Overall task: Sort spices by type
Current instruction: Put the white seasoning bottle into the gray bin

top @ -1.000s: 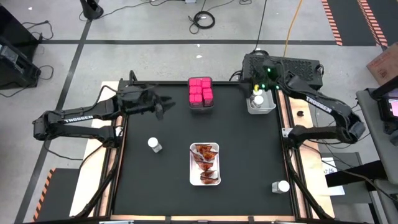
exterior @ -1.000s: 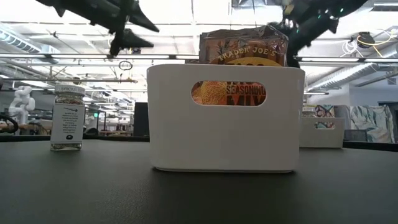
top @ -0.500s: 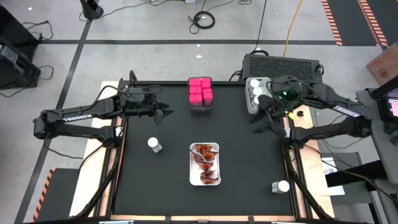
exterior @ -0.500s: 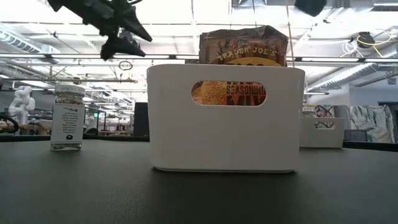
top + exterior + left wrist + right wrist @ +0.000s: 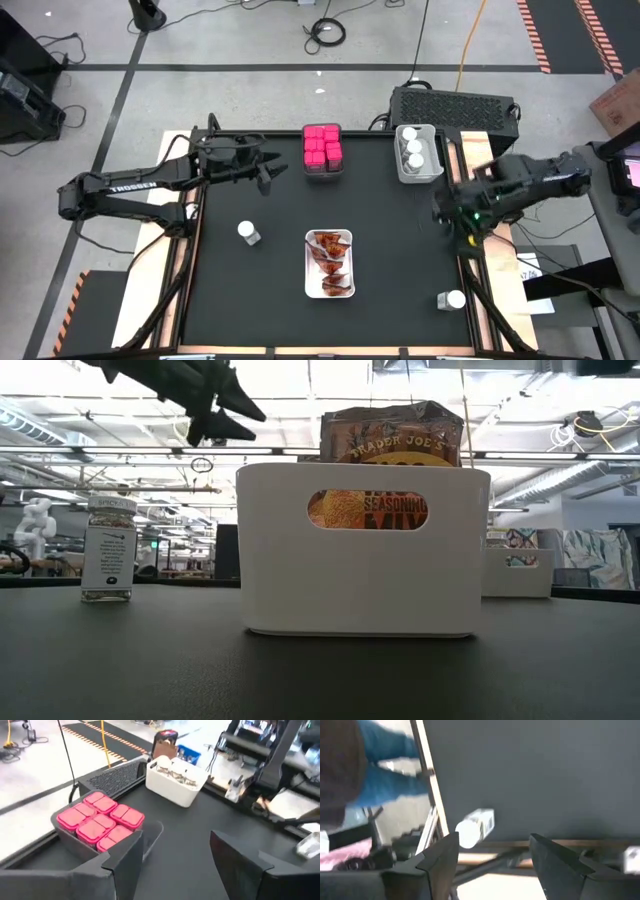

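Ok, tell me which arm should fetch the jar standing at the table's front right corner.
Right. The right gripper hangs open over the table's right edge, near the standing jar. The left gripper is open beside the pink boxes, far across the table.

I see a black table (image 5: 390,240). A white tray (image 5: 346,262) sits near its middle, a grey bin (image 5: 322,172) at its far edge, a white bin (image 5: 403,170) at its far right corner.
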